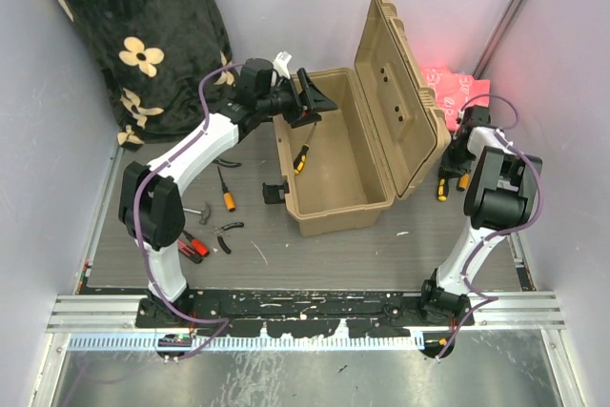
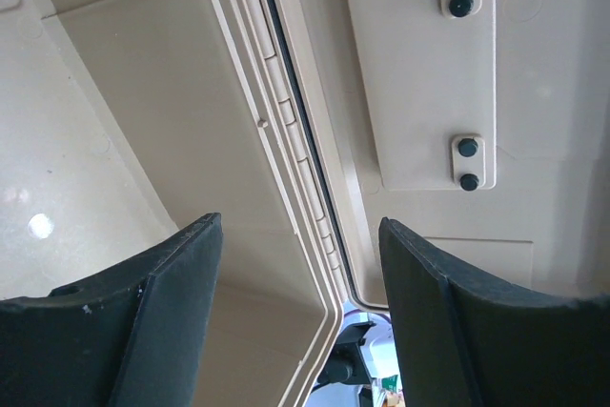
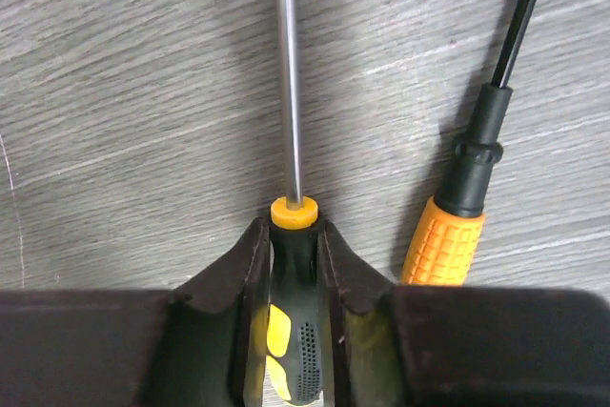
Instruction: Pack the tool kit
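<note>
The tan toolbox [image 1: 329,199] stands open in the middle of the table, its lid [image 1: 400,92] upright on the right. One yellow-black screwdriver [image 1: 301,157] lies inside. My left gripper [image 1: 315,97] is open and empty over the box's far end. In the left wrist view the gripper [image 2: 300,226] faces the box's inner wall, the hinge [image 2: 286,131] and the lid [image 2: 419,73]. My right gripper [image 1: 456,161] is down on the table right of the box. It [image 3: 292,231] is shut on a black-and-yellow screwdriver handle [image 3: 295,331]. An orange-handled screwdriver [image 3: 443,245] lies beside it.
Left of the box lie an orange-handled screwdriver [image 1: 227,193], black pliers [image 1: 229,228], red-handled pliers [image 1: 191,245] and a small metal tool [image 1: 195,210]. A black floral blanket [image 1: 143,35] fills the far left corner. A pink cloth [image 1: 456,88] lies behind the right arm.
</note>
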`<state>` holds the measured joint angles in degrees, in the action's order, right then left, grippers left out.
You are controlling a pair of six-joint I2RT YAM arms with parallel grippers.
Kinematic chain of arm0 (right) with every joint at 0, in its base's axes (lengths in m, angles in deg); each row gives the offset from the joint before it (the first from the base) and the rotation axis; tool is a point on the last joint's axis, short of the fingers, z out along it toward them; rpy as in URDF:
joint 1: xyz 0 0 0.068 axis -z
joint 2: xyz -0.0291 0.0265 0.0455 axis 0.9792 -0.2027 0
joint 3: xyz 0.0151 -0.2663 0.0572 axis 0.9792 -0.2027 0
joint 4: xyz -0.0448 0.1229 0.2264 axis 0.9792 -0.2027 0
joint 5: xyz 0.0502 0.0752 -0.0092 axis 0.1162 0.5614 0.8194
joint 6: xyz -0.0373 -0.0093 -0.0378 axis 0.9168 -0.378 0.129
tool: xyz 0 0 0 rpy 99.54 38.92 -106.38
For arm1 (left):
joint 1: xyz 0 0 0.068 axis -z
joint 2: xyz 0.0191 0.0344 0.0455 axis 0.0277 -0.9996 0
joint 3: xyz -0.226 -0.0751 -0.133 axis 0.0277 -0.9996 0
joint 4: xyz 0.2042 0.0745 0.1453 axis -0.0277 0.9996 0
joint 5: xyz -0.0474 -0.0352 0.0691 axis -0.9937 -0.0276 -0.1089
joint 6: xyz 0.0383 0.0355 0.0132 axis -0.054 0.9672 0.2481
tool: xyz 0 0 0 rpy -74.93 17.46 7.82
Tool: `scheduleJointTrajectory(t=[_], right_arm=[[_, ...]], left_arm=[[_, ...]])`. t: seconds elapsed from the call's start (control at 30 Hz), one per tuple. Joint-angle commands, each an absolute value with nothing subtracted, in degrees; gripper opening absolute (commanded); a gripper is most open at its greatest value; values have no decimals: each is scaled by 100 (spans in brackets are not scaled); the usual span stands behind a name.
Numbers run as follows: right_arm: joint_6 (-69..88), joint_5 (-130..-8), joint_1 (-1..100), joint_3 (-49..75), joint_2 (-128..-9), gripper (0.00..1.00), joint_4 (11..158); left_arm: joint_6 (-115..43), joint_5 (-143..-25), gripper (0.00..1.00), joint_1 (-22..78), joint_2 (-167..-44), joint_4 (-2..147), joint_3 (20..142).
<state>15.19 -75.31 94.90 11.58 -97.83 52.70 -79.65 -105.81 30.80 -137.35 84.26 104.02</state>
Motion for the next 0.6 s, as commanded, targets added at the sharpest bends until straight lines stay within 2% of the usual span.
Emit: scheduleJointTrajectory(t=[0.0, 0.03, 0.07, 0.57], right_arm=[[1489, -7296, 9465, 1292, -9898, 9, 5188], [1464, -7292, 9469, 1309, -9803, 2, 5177], [1450, -7288, 9467, 1346, -9689, 1, 5152], [1329, -7910, 9482, 3838, -7852, 1, 4049]], left_arm=[[-7957, -10713, 67, 3051, -13333, 8124, 10380], [-7946, -10717, 67, 3051, -13335, 8132, 10391], [-7938, -10723, 67, 3051, -13346, 8138, 10393], [-7888, -10904, 67, 2966, -13562, 8088, 10816]])
